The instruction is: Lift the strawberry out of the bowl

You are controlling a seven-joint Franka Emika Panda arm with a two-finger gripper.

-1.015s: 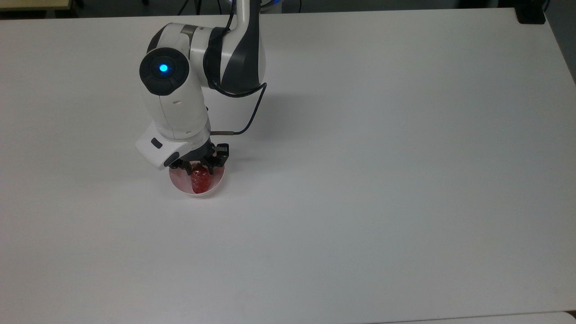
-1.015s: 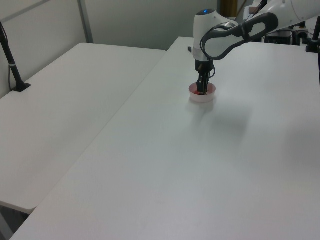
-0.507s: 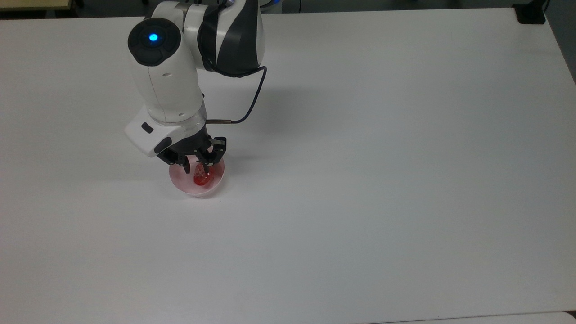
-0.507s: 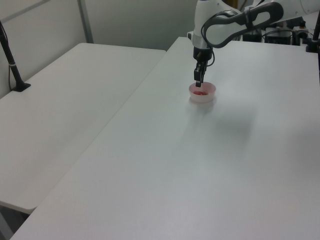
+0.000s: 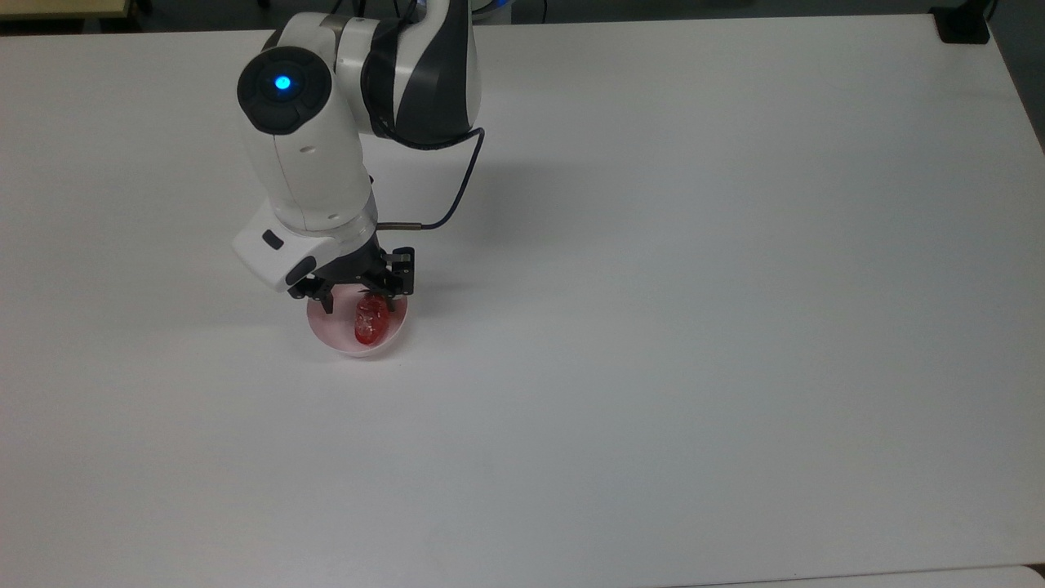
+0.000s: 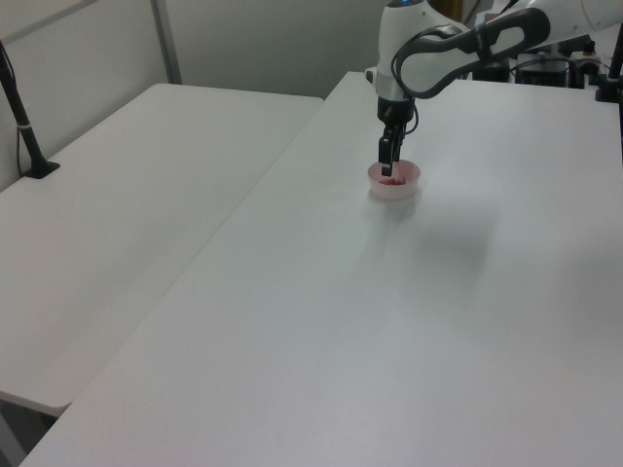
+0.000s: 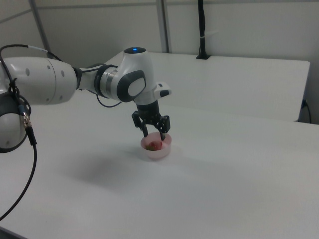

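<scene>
Raised clear of the bowl (image 5: 357,343) a second earlier after sitting low around the fruit, the claw (image 5: 356,296) now hangs just above the rim with its two fingers spread and nothing between them; half a second ago it stood about this high with the fingers drawn closer together, and they have since parted again. Left behind, the strawberry (image 5: 369,318) lies on the bottom of the pale pink bowl, glossy red, its long axis running roughly toward the near and far edges of the table (image 5: 735,327) in the top view, shifted only slightly from where it lay before. From the right view, the claw (image 7: 153,132) pauses directly over the bowl (image 7: 158,151), both black fingertips pointing down at the red fruit (image 7: 154,145) and short of touching it. Seen in the left view, the arm reaches in from the table's far edge, the claw (image 6: 387,167) poised above the bowl (image 6: 394,187), which sits nearer the far edge than the near one. By the look of it, the first squeeze failed to carry the strawberry up, so the pick remains undone. Another attempt appears likely: a fresh descent with the fingers straddling the berry's narrow width, low enough to catch its body rather than its slick, rounded top, which may slip free again.
</scene>
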